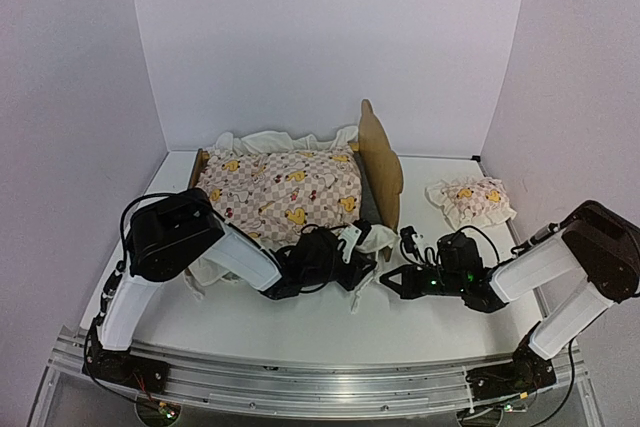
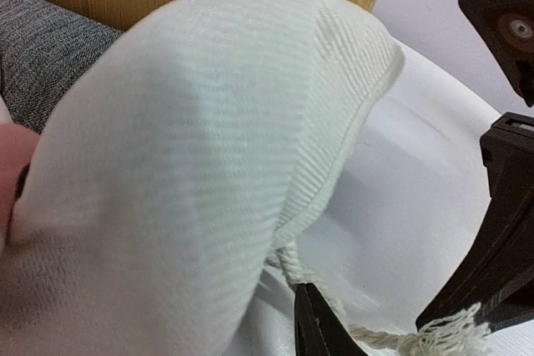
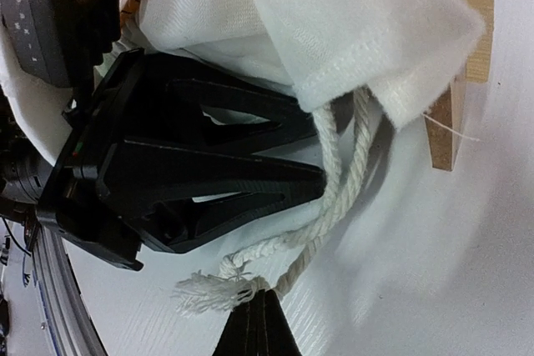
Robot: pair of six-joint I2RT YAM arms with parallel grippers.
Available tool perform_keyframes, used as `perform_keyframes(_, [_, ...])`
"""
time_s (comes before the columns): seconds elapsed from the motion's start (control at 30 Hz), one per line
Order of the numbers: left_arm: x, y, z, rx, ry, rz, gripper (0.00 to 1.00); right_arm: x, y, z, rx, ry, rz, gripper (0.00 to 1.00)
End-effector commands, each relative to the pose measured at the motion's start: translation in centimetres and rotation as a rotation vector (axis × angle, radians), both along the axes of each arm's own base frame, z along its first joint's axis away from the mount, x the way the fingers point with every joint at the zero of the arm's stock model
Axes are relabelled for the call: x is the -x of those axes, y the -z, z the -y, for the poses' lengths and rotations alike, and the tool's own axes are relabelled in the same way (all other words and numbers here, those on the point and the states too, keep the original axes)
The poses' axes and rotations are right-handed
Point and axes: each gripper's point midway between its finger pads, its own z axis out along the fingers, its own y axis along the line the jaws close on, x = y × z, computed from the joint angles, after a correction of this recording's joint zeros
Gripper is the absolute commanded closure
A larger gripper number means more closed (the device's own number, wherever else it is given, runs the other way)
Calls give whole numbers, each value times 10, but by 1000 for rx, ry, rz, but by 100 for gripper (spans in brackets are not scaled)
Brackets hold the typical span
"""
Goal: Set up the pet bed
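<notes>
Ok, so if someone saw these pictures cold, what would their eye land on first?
Probably the pink checked quilt with yellow ducks, spread over the small light-wood pet bed at the back. Next, the two black grippers meeting at the bed's near right corner: the left gripper and the shut right gripper close together by a frayed white cotton cord. A small matching pillow lies apart on the right.

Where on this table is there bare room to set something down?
The pet bed's near corner is crowded: left gripper and right gripper meet there. Bare table lies nearer than both grippers, plus a smaller patch between the bed's headboard and the pillow.
</notes>
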Motion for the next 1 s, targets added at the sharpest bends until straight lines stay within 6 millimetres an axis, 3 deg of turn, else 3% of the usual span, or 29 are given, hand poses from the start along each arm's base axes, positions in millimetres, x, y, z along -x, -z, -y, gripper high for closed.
perform_keyframes(0.0, [-13, -15, 14, 71, -41, 24, 69, 3, -1, -5, -19, -13, -19, 100])
perform_keyframes(0.13, [-8, -24, 21, 120, 9, 48, 71, 2, 1, -6, -22, -13, -32, 100])
perform_keyframes(0.23, [9, -36, 25, 172, 109, 76, 70, 2, 1, -6, -19, -10, -33, 100])
perform_keyframes(0.4, [30, -49, 13, 221, 190, 104, 66, 0, 0, -7, -10, -13, -24, 100])
perform_keyframes(0.53, [15, -35, 9, 165, 101, 86, 67, -3, 0, -7, -1, -13, -19, 100])
perform_keyframes(0.63, [2, -38, 15, 169, 63, 103, 70, -3, 0, -10, -3, -24, -28, 100])
perform_keyframes(0.9, [3, -51, 24, 213, 102, 144, 69, -3, 0, -12, -8, -30, -38, 100])
perform_keyframes(0.97, [-2, -46, 24, 196, 77, 136, 77, -4, -1, -12, -9, -30, -34, 100])
